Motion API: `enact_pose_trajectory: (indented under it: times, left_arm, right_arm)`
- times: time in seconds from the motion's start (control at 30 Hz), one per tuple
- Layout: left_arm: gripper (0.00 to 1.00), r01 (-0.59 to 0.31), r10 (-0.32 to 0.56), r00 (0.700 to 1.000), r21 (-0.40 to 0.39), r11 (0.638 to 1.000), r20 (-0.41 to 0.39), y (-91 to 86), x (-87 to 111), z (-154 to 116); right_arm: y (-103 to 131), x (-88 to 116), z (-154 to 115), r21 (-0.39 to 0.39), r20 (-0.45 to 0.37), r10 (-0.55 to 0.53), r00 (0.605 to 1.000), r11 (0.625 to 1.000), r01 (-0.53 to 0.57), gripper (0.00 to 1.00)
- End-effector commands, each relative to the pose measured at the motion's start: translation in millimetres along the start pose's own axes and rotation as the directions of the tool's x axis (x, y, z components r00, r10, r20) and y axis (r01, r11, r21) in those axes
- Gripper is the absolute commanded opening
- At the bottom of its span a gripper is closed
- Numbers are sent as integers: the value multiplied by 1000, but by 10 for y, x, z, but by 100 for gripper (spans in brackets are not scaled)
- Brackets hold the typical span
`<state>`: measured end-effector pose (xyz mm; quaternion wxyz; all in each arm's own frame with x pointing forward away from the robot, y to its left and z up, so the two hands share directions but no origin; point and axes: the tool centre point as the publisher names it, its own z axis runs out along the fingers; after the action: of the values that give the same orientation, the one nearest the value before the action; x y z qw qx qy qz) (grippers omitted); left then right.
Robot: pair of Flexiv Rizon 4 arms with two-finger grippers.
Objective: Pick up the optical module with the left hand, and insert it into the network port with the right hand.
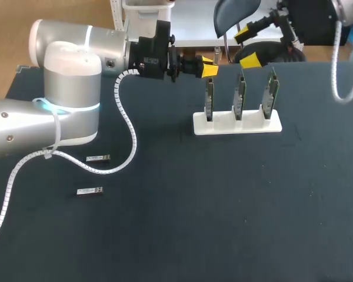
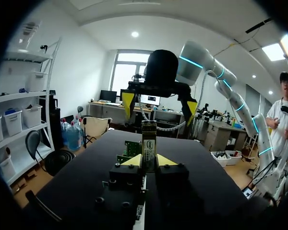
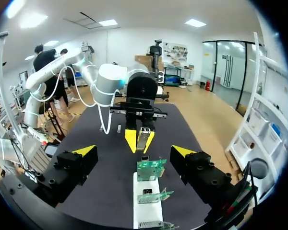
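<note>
Head view shows two small spare silver modules (image 1: 97,158) lying flat toward the left edge of the dark bench (image 1: 223,205). Further right, near the far edge, the left gripper (image 1: 209,69) has its fingers clenched on the slim silver optical module (image 2: 149,139). A white plastic rack (image 1: 237,124) carries three upright green circuit boards (image 1: 239,94). The right gripper (image 1: 250,47) faces the module, fingers spread wide. The step looks like the handover. Next, the right fingers should close squarely on the module's free end.

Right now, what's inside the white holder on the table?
Three green boards stand upright in the white holder, one per slot. Their bottom edges are sunk in the slots, so I can't see them.
</note>
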<state>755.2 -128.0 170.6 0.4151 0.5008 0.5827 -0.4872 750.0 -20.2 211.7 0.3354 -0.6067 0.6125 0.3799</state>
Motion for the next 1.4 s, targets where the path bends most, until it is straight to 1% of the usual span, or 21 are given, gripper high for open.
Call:
enact_pose_trajectory:
  times: [0.03, 0.2, 0.27, 0.33, 0.5, 0.53, 0.63, 0.8, 0.93, 1.0, 1.03, 1.1, 1.13, 1.23, 1.27, 1.33, 1.4]
  left_arm:
    - [0, -2, 2, 1000, -7, 1000, 5, -20, 10, 1]
    - [0, -2, 2, 1000, -7, 1000, 5, -20, 10, 1]
    - [0, -2, 2, 1000, -7, 1000, 5, -20, 10, 1]
    - [0, -2, 2, 1000, -7, 1000, 5, -20, 10, 1]
    - [0, -2, 2, 1000, -7, 1000, 5, -20, 10, 1]
    - [0, -2, 2, 1000, -7, 1000, 5, -20, 10, 1]
    - [0, -2, 2, 1000, -7, 1000, 5, -20, 10, 1]
    - [0, -2, 2, 1000, -7, 1000, 5, -20, 10, 1]
    - [0, -2, 2, 1000, -7, 1000, 5, -20, 10, 1]
    - [0, -2, 2, 1000, -7, 1000, 5, -20, 10, 1]
    - [0, -2, 2, 1000, -7, 1000, 5, -20, 10, 1]
    - [0, -2, 2, 1000, -7, 1000, 5, -20, 10, 1]
    - [0, -2, 2, 1000, -7, 1000, 5, -20, 10, 1]
    - [0, -2, 2, 1000, -7, 1000, 5, -20, 10, 1]
    - [0, -2, 2, 1000, -7, 1000, 5, -20, 10, 1]
    - [0, -2, 2, 1000, -7, 1000, 5, -20, 10, 1]
    - [0, -2, 2, 1000, -7, 1000, 5, -20, 10, 1]
  right_arm:
    - [-84, -9, 75, -511, 7, 12, 1000, 860, -6, 100]
    - [-40, -39, 115, -457, 18, 36, 999, 889, -23, 100]
    - [-31, -56, 126, -413, 24, 46, 999, 910, -32, 100]
    - [-21, -75, 134, -381, 34, 51, 998, 924, -35, 100]
    - [31, -111, 157, -308, 57, 68, 996, 950, -47, 100]
    - [39, -116, 161, -275, 54, 67, 996, 960, -49, 100]
    - [43, -127, 180, -216, 60, 74, 995, 975, -60, 100]
    - [33, -138, 209, -139, 74, 96, 993, 987, -85, 100]
    - [42, -143, 243, -113, 77, 102, 992, 989, -93, 100]
    - [51, -145, 259, -77, 73, 98, 992, 993, -93, 100]
    - [54, -144, 262, -72, 78, 105, 991, 992, -99, 100]
    - [57, -142, 269, -28, 67, 100, 993, 995, -99, 100]
    - [59, -141, 272, -21, 74, 104, 992, 994, -103, 100]
    - [63, -138, 273, 41, 86, 103, 991, 993, -107, 100]
    - [63, -138, 268, 89, 87, 97, 991, 990, -105, 100]
    - [54, -143, 265, 125, 105, 106, 989, 985, -119, 100]
    - [43, -147, 258, 138, 106, 104, 989, 983, -118, 100]
